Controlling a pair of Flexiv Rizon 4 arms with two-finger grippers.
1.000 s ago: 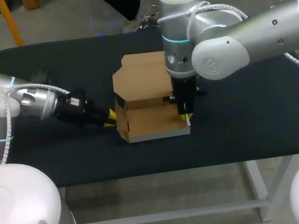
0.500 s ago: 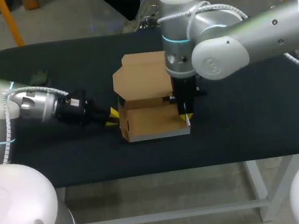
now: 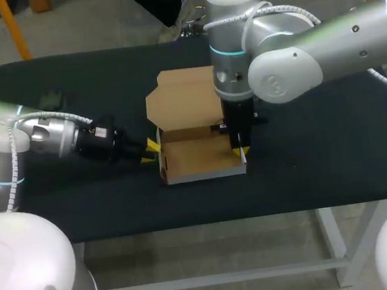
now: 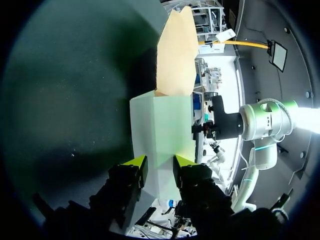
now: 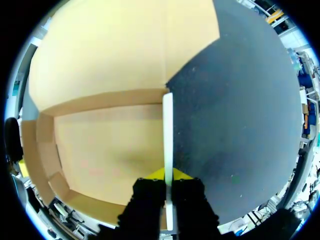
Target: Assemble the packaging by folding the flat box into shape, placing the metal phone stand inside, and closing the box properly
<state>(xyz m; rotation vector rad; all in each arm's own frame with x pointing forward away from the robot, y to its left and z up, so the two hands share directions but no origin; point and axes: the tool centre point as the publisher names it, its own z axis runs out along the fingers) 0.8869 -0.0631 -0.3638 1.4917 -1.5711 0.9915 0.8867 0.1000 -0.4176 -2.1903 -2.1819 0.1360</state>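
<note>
Head view: our left claw [image 3: 150, 150] has slid up against the box [image 3: 198, 156], side wall just ahead, fingers apart; right claw [image 3: 241, 155] stays clamped on the opposite wall.

The left arm [image 3: 45, 134] pushes further in toward the middle of the surface, and its left pincer [image 3: 149, 151], with its yellow tips apart, now sits right against the left side of the cardboard box [image 3: 202, 156], as it did a second ago. The box's left side wall [image 3: 161, 155], which leans outward in the earlier pictures, now stands upright, its pale face showing along the outside. The box's left edge lies closer to the middle than before, so the open tray looks narrower.
</note>
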